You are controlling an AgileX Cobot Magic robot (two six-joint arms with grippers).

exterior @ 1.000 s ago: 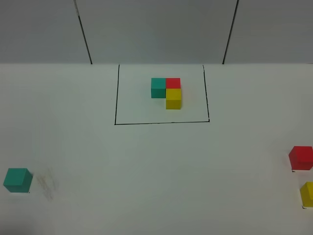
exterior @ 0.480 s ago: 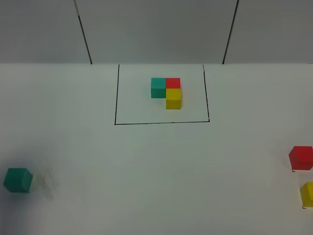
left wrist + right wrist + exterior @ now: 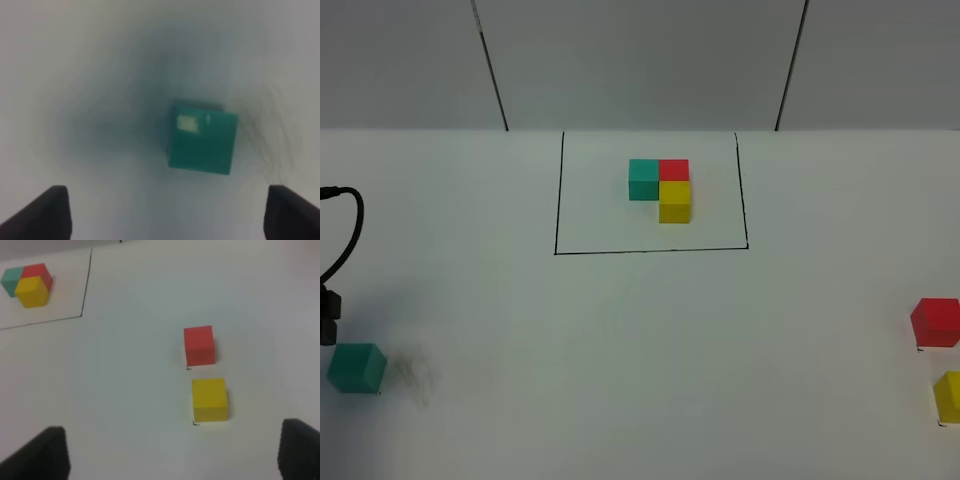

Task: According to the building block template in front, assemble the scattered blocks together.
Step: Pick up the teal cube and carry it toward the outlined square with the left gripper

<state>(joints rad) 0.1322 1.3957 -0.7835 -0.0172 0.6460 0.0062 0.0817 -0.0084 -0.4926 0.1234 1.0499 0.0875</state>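
The building block template (image 3: 660,188) is an L of teal, red and yellow cubes inside a black outline at the far middle; it also shows in the right wrist view (image 3: 27,282). The scattered teal cube (image 3: 357,367) lies at the near left. My left gripper (image 3: 170,220) is open above it, with the cube (image 3: 202,137) ahead of its fingertips (image 3: 47,215) and apart from them. The scattered red cube (image 3: 935,322) and yellow cube (image 3: 949,396) lie at the right edge. My right gripper (image 3: 170,455) is open, short of the red cube (image 3: 199,345) and the yellow cube (image 3: 209,399).
A black part of the left arm (image 3: 328,318) with a looped cable (image 3: 348,235) shows at the left edge, just above the teal cube. The white table (image 3: 640,340) stretches between the template and the cubes. A grey panelled wall (image 3: 640,60) stands behind.
The left arm and its cable have come into the exterior view at the left edge, above the teal cube. The cubes have not moved.
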